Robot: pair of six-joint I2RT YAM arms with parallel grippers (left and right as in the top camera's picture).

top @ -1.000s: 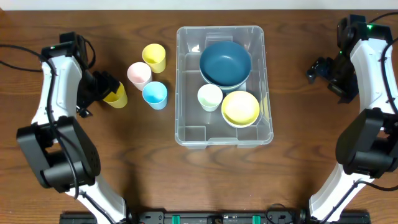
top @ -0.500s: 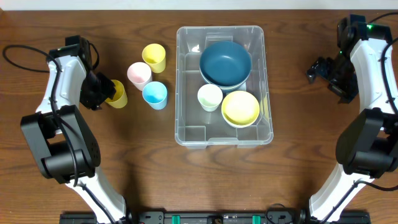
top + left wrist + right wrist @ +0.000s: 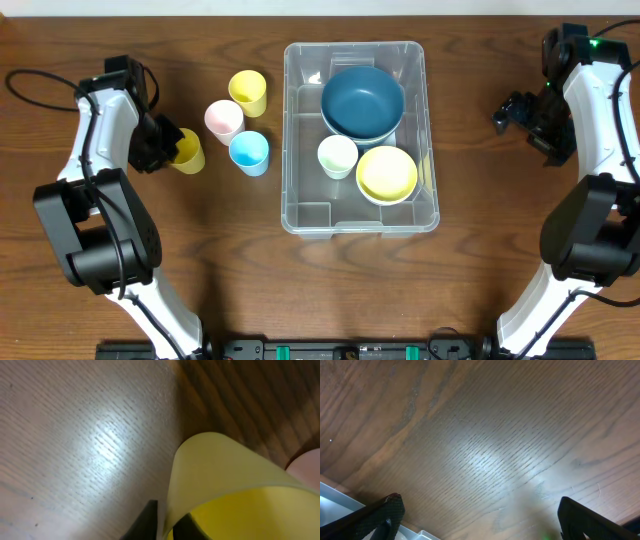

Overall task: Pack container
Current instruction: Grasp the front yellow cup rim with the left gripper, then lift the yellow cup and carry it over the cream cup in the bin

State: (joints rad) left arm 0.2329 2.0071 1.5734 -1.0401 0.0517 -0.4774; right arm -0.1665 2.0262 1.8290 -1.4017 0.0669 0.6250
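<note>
Left pincer (image 3: pixel 167 524) is now clamped on the wall of the small yellow plastic cup (image 3: pixel 220 470), one finger inside the rim, one outside. A second ago it was wide apart. The cup's in the same spot on the wooden worktop (image 3: pixel 200 260), near the small pink plastic cup (image 3: pixel 224 120). Right pincer (image 3: pixel 480 520) hasn't budged, fingers spread wide over bare wood. The large clear rectangular plastic bin (image 3: pixel 310 215) sits mid-worktop, well apart from both pincers.
</note>
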